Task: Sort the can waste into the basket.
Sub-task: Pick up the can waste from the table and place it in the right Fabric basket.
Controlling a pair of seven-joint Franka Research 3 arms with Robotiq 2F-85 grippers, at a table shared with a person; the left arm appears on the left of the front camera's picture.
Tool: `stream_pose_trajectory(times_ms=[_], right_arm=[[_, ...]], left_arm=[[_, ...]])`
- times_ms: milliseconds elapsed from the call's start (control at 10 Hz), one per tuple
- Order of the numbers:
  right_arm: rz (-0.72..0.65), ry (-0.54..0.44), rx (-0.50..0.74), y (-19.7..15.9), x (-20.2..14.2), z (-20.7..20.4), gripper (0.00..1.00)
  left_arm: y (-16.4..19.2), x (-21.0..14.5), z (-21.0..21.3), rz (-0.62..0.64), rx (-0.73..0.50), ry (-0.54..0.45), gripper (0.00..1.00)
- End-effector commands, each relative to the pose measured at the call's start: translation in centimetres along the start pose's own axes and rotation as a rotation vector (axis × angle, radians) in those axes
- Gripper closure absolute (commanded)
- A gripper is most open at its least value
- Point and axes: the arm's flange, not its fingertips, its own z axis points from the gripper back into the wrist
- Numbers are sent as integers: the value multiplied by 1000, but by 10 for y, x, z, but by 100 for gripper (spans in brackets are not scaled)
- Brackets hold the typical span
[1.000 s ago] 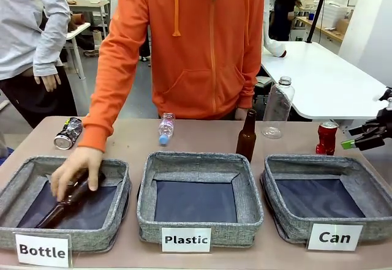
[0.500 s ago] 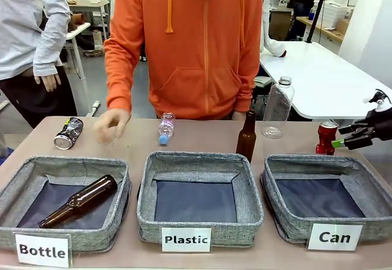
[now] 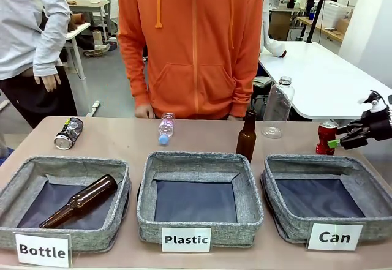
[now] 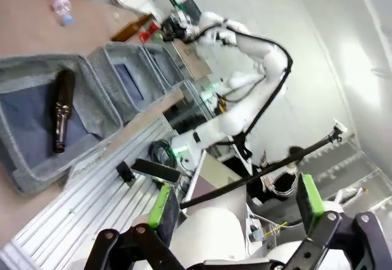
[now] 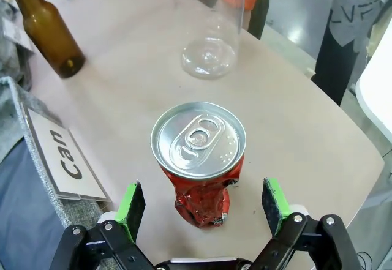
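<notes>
Zero contact at right pincer [image 5: 203, 204]: released, straddling upright red can [image 5: 199, 160] on bench [image 5: 294, 135], Can basket [image 3: 288, 224] just beside. Black can [image 3: 67, 133] lying well apart, far across bench. Left pincer [image 4: 234, 199] released too, grasping nothing.

You see the left gripper [image 4: 234, 201] with jaws spread wide, a brown bottle [image 4: 59, 108] lying in the nearest basket [image 4: 30, 177], and the right arm [image 4: 263, 52] beyond.

R gripper [image 5: 203, 201] spread wide, fingers flanking red can [image 5: 197, 141]; L gripper [image 4: 234, 201] likewise parted, far from can.
</notes>
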Motion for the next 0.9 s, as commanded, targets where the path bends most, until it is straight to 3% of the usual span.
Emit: stream_pose_trajectory(times_ms=[0,100,300,400,800], right_arm=[[12,-46,-10,-7,0,-5,0],[4,-55,-15,-9,0,-7,0],[-6,-89,-3,-15,1,-12,0],[-7,-91,10,-16,1,-15,0],[-4,-92,43,-19,2,-27,0]], left_arm=[[24,2,-54,37,-35,114,0],[33,-2,-73,57,-33,144,0],[50,-8,-97,72,82,166,0],[44,0,-81,70,-37,155,0],[44,0,-81,70,-37,155,0]])
